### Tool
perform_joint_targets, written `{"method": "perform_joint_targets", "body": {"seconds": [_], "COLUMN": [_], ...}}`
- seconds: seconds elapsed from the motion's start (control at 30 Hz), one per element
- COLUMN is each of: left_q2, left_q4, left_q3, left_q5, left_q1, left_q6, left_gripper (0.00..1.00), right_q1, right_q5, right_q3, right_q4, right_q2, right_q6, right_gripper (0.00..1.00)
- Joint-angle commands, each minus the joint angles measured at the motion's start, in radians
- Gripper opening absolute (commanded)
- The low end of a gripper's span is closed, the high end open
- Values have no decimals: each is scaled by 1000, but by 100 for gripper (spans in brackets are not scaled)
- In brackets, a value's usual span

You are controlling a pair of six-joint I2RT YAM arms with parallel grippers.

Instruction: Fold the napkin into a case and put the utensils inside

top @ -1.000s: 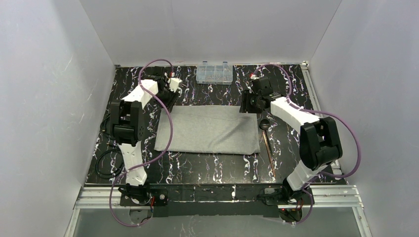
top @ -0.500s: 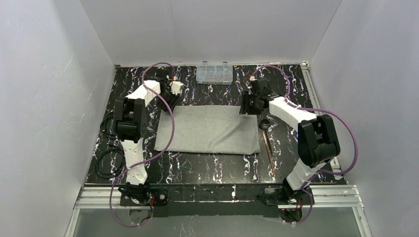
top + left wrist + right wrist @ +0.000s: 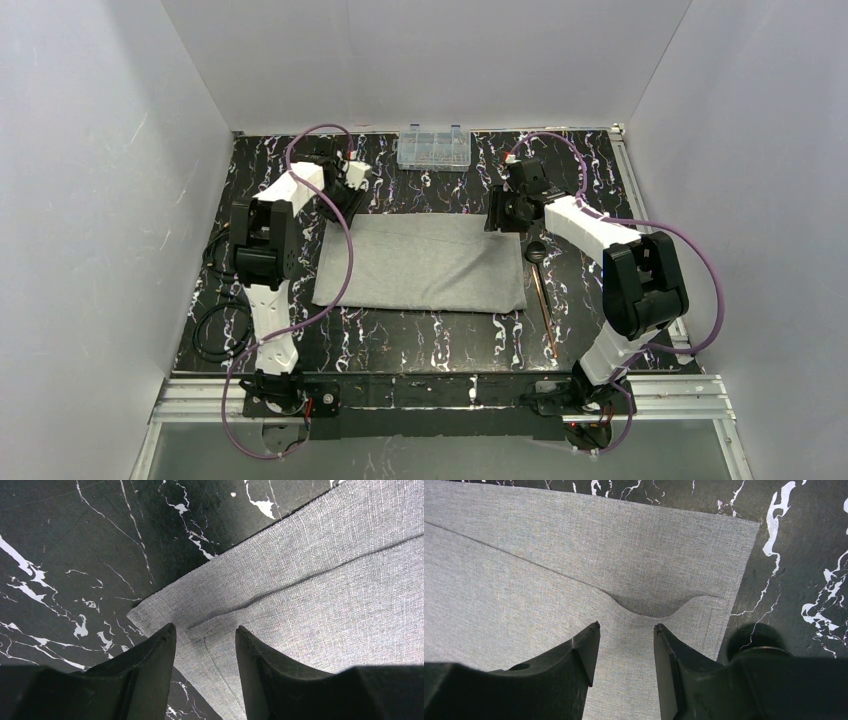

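Note:
The light-grey napkin (image 3: 420, 262) lies flat on the black marbled table, folded into a wide rectangle with two layers. My left gripper (image 3: 340, 205) hangs open over its far left corner; in the left wrist view the gripper (image 3: 205, 630) straddles the upper layer's edge on the napkin (image 3: 325, 580). Over the far right corner, my right gripper (image 3: 503, 215) is open too. In its own view that gripper (image 3: 626, 626) sits just short of a curved dip in the top layer of the napkin (image 3: 549, 570). The utensils (image 3: 543, 300) lie right of the cloth, the dark spoon head (image 3: 536, 251) at their far end.
A clear plastic compartment box (image 3: 433, 148) stands at the back edge in the middle. Purple cables (image 3: 330, 250) loop from the left arm over the napkin's left edge. Black cable coils (image 3: 215, 325) lie at the table's left side. White walls close in three sides.
The left arm has shifted a little, its gripper settling nearer the napkin's far left corner. The right arm and the cloth have hardly moved.

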Motion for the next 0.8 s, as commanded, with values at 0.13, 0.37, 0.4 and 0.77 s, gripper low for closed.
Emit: {"method": "perform_joint_targets", "body": {"seconds": [0.13,0.37,0.4,0.77], "left_q2": [20,61,59,-1], "left_q4": [-42,-92,-92,-55], "left_q3": [44,60,55,25], "left_q5": [13,54,62,53], "left_q1": [14,36,35,33], "left_q6": [-28,-29,-27,-34], "left_gripper": [44,31,29,18], "right_q1": [-8,-11,-11,-16], "right_q5": [10,-2,-1,0], "right_q3": [10,19,20,25], "right_q4": [17,22,23,32], "right_q2": [8,22,22,31], "right_q6": [7,24,25,23], "right_gripper": [51,51,51,52]}}
